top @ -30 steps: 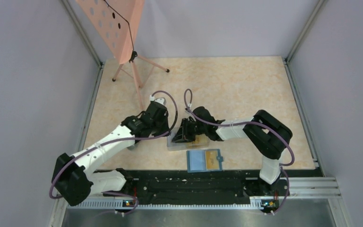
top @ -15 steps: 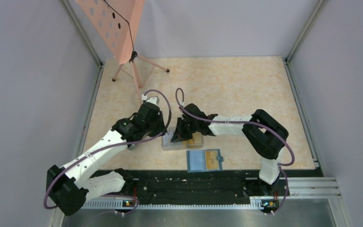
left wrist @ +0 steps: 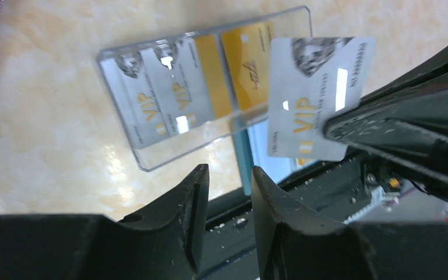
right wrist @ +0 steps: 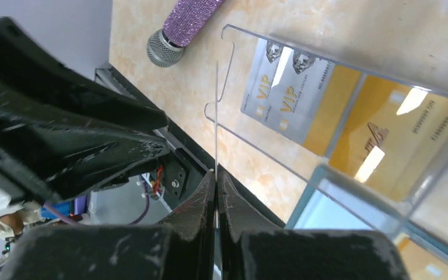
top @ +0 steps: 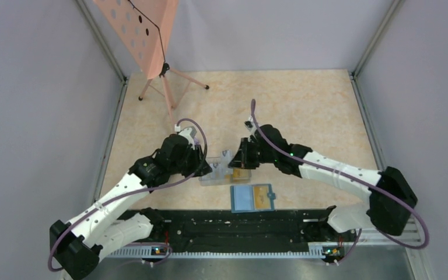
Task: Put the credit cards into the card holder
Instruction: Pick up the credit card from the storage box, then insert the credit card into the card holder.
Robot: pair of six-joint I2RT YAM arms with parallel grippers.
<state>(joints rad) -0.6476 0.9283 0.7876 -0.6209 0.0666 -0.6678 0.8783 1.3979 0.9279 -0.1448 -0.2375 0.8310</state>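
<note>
A clear plastic case [top: 214, 178] lies between my grippers and holds silver VIP cards [left wrist: 163, 102] and gold cards [left wrist: 240, 76]. My right gripper [top: 237, 162] is shut on one silver VIP card [left wrist: 318, 87] and holds it above the case's middle; in the right wrist view the card [right wrist: 216, 116] stands edge-on between the shut fingertips [right wrist: 216, 173]. My left gripper [top: 206, 170] is open and empty [left wrist: 228, 174], just left of the case. The teal card holder [top: 245, 199] lies open in front of the case, with a gold card [top: 262, 195] in its right half.
A pink perforated panel on a tripod [top: 146, 35] stands at the back left, its legs [top: 169, 93] reaching toward the left arm. A black rail [top: 239, 224] runs along the near edge. Grey walls close in both sides.
My right gripper has lifted out of the clear case with the silver card and its arm has swung out to the right. My left arm has shifted slightly down and left.
</note>
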